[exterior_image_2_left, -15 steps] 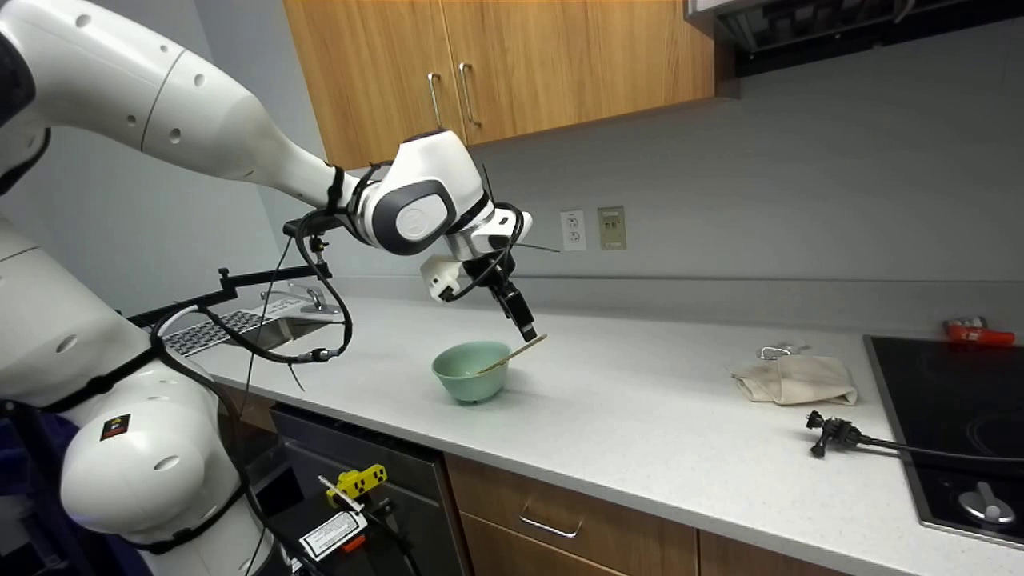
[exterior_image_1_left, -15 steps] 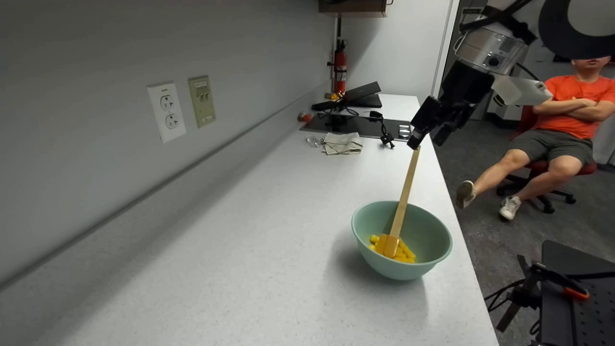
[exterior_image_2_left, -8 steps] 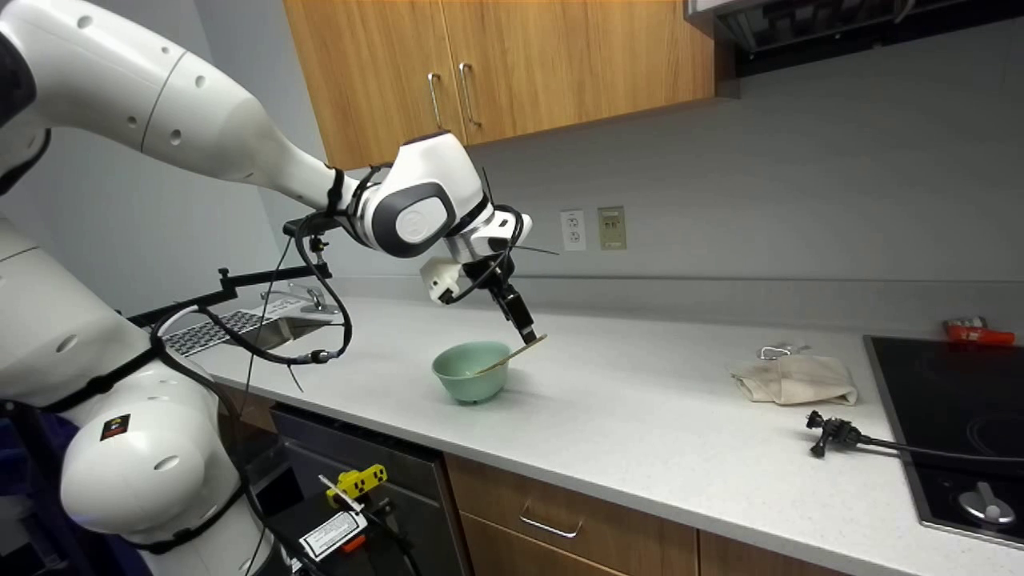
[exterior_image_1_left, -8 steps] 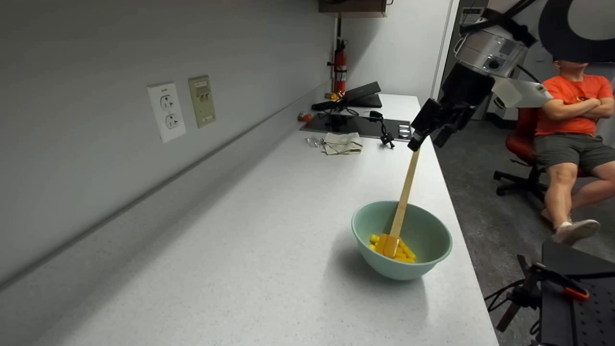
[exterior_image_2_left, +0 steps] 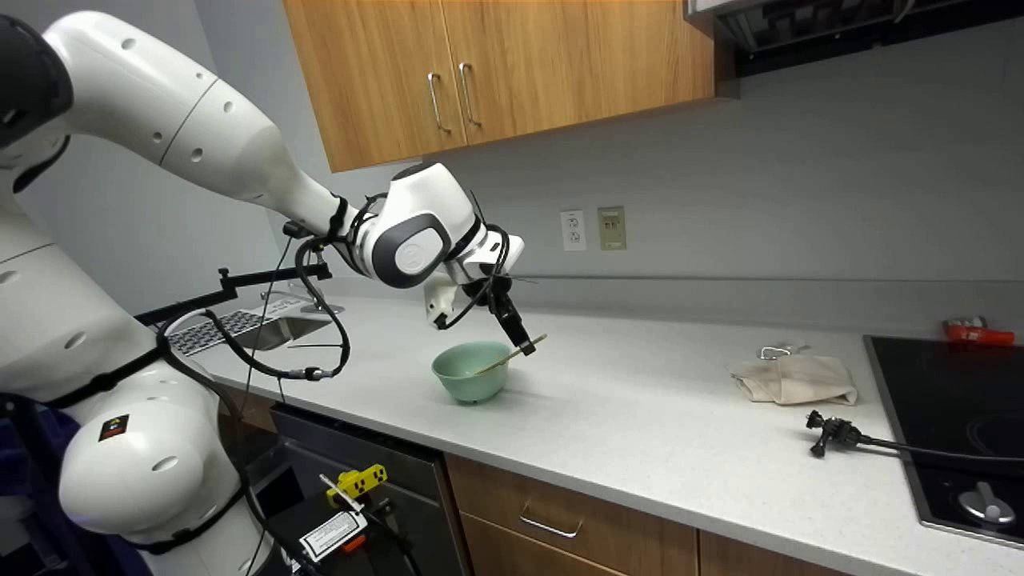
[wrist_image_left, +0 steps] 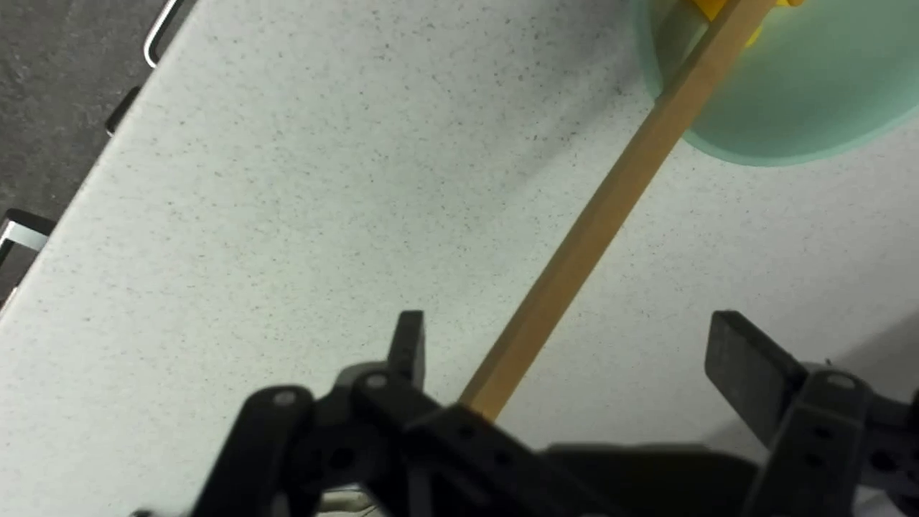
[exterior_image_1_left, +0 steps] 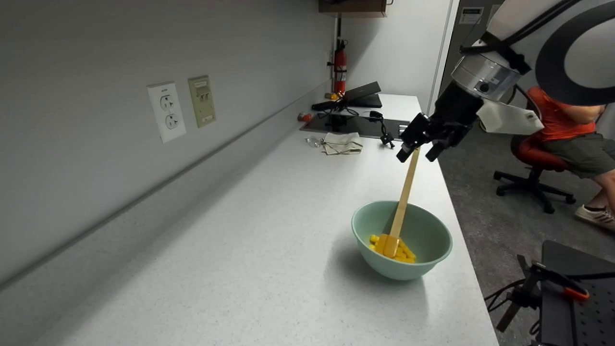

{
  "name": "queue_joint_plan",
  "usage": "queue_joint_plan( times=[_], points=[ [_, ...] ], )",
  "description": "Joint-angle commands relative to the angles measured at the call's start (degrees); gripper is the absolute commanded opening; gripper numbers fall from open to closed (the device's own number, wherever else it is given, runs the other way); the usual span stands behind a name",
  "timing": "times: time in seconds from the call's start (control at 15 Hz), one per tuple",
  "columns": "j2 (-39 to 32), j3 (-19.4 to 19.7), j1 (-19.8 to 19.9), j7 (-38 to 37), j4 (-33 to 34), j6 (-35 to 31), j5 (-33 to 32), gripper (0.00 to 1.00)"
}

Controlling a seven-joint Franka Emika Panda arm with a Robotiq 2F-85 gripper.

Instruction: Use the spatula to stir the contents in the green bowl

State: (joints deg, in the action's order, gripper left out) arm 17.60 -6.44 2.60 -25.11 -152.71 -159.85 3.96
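The pale mint-green bowl (exterior_image_1_left: 403, 272) stands upright near the counter's front edge; it also shows in an exterior view (exterior_image_2_left: 470, 389) and the wrist view (wrist_image_left: 790, 133). The yellow contents (exterior_image_1_left: 406, 255) lie at its bottom and partly show in the wrist view (wrist_image_left: 709, 7). The light-wood spatula (exterior_image_1_left: 406, 190) leans on the bowl's rim, its orange-tan head in the contents and its handle sticking up and out. My gripper (exterior_image_1_left: 417, 155) is open at the handle's upper end. In the wrist view (wrist_image_left: 567, 316) the handle runs between the spread fingers, nearer the left one. Its end is hidden behind the gripper.
A folded cloth (exterior_image_2_left: 796, 380), a black clamp on a stalk (exterior_image_2_left: 836, 432) and a black cooktop (exterior_image_2_left: 960, 416) lie farther along the counter. A wall (exterior_image_1_left: 96, 57) runs along the back. A sink (exterior_image_2_left: 280, 330) is on the other side of the bowl from these. A person (exterior_image_1_left: 584, 139) sits off the counter.
My gripper has moved down, so its fingers now reach past the handle's upper end. The spatula, bowl and contents have not moved. The seated person has shifted.
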Motion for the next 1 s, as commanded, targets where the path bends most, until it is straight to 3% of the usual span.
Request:
queue_joint_plan(
  times=[0.0, 0.27, 0.6, 0.93],
  points=[
    [-0.3, -3.5, 1.8, -6.6, -0.2, -4.5, -0.8, 1.0],
    [0.0, -8.0, 5.9, -15.2, -0.6, -7.9, -4.5, 1.0],
    [2.2, -12.9, 11.8, -23.3, -0.6, -6.3, -9.9, 1.0],
    [4.4, -16.4, 13.4, -27.6, -1.1, -4.5, -10.5, 1.0]
  ],
)
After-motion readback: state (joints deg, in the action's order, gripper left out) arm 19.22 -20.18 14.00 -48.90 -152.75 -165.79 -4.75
